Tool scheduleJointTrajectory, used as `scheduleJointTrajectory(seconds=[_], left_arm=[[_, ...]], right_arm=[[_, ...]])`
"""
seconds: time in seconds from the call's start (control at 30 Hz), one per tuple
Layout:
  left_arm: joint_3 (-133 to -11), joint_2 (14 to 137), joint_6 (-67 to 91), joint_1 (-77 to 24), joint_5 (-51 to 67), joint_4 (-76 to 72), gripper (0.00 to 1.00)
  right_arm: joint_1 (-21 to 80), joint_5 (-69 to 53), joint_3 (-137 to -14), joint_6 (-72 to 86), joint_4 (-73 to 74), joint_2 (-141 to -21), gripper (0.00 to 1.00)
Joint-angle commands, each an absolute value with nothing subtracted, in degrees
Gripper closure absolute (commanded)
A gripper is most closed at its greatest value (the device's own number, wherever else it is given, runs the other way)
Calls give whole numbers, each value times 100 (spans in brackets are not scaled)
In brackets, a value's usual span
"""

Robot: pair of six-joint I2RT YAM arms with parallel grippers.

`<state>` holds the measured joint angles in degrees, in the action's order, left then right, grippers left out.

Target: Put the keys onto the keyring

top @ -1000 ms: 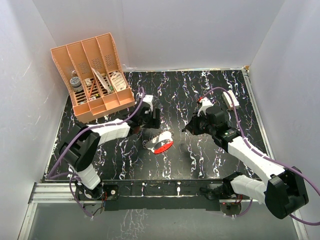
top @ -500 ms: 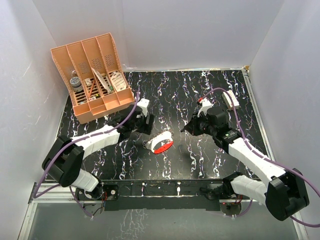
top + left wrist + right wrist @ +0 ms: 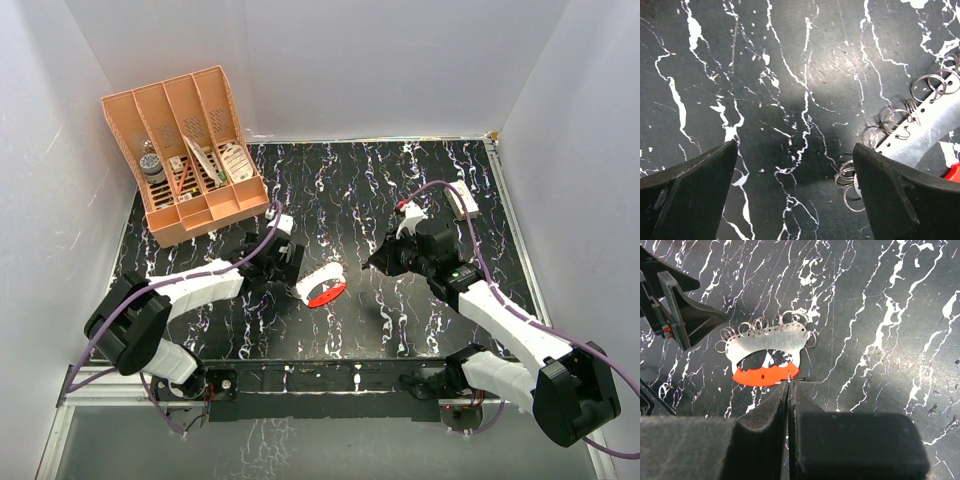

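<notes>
On the surface (image 3: 400, 180), left gripper (image 3: 283, 262) gapes at nine o'clock of the keyring (image 3: 322, 285); best pinch its pale edge squarely. Right gripper (image 3: 378, 262) jaws are pressed together.

In the left wrist view, the flat silver metal keyring with a red plastic crescent (image 3: 932, 125) runs off the frame edge past the left gripper (image 3: 795, 146). That gripper's right finger covers part of the thin wire loops (image 3: 847, 176). At the pressed-together tips of the right gripper (image 3: 788, 386), a tiny flat dark key (image 3: 807, 380) is too small to tell whether it is pinched.

Orange organizer (image 3: 205, 212) far-left on marbled tabletop (image 3: 350, 190).
</notes>
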<state>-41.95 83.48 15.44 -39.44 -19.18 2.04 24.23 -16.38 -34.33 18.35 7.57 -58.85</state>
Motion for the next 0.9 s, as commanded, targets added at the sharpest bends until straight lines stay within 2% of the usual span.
scheduleJointTrajectory(seconds=[0.0,0.87], left_arm=[[-4270,8486,1729,-4217,-2347,320,1],[-4475,8938,2539,-4984,-2224,685,1]], right_arm=[[2391,-1683,-3426,1868,395,-5783,100],[2362,-1678,-3390,1785,477,-5722,100]])
